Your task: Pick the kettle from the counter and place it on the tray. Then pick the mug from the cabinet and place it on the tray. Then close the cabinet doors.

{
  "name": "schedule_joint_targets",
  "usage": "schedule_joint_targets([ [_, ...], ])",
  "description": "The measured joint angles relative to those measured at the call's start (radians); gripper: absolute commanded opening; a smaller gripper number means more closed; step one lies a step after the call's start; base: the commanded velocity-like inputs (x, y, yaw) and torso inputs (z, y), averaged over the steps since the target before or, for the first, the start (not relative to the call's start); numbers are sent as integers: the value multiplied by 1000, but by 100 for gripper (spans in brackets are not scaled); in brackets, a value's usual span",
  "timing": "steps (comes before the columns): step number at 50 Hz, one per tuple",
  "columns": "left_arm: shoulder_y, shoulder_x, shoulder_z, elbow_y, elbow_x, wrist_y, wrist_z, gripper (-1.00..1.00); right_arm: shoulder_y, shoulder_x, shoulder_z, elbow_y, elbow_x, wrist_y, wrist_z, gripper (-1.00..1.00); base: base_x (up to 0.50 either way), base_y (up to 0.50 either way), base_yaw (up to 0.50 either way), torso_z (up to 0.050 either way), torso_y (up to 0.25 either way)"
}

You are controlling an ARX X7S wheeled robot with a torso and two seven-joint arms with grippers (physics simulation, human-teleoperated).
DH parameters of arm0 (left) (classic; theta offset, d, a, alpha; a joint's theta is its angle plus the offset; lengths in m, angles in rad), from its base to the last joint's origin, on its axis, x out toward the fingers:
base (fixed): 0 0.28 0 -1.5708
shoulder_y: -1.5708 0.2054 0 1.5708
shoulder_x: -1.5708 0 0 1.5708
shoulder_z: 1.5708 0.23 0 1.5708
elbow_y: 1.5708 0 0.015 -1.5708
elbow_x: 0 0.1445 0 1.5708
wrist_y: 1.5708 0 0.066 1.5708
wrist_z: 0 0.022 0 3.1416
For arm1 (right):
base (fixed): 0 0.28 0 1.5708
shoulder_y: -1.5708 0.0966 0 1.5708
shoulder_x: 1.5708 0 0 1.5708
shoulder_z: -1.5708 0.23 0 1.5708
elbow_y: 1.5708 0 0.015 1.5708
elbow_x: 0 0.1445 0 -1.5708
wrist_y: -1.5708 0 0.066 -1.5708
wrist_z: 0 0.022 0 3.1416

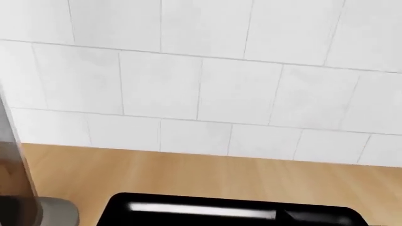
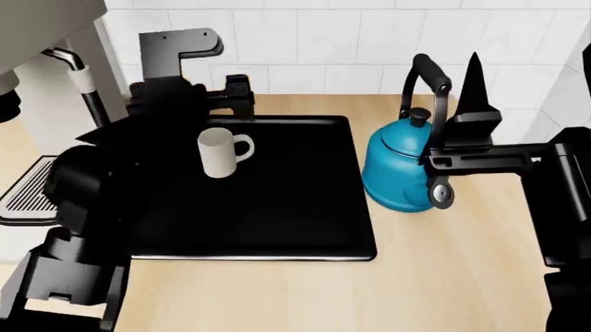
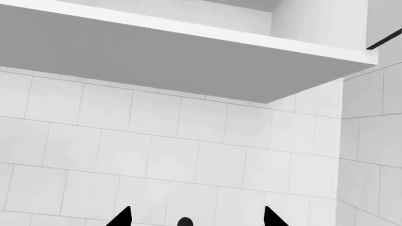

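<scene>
The kettle (image 2: 399, 166) stands on the wood surface (image 2: 461, 277), just beside the tray's (image 2: 277, 228) right rim and off it. The right pincer (image 2: 471, 104) sits just right of the arched handle, apparently in front of it; its fingers point up and, in the right wrist view, the tips (image 3: 122, 217) stand apart — gripping nothing. The mug (image 2: 220, 153) stands upright on the tray, toward its rear left. The left pincer (image 2: 231, 97) is at the tray's back edge; whether it is apart or together I cannot tell. Bare wood lies in front of the tray and kettle — tiled wall (image 2: 351, 41) bounds the back.
</scene>
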Motion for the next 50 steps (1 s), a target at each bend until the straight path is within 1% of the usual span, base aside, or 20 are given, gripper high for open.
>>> schedule_joint_targets([
  [6, -6, -35, -44, 191, -97, -81, -39, 100, 120, -13, -25, 49, 127, 53, 31, 100, 0, 0, 0, 0, 0],
  [14, -1, -84, -122, 424, -254, -197, -114, 100, 328, -49, -79, 173, 363, 125, 92, 100, 0, 0, 0, 0, 0],
  [21, 4, -126, -182, 569, -380, -276, -177, 100, 478, -88, -138, 294, 547, 169, 153, 100, 0, 0, 0, 0, 0],
  [27, 18, -156, -223, 659, -465, -317, -218, 100, 560, -117, -187, 392, 659, 197, 188, 100, 0, 0, 0, 0, 0],
  [32, 29, -178, -250, 714, -524, -341, -248, 100, 598, -140, -230, 471, 704, 221, 198, 100, 0, 0, 0, 0, 0],
  [38, 43, -198, -272, 756, -568, -355, -267, 100, 623, -168, -275, 559, 715, 247, 192, 100, 0, 0, 0, 0, 0],
  [50, 90, -227, -295, 799, -586, -347, -261, 100, 660, -203, -330, 680, 695, 284, 172, 100, 0, 0, 0, 0, 0],
])
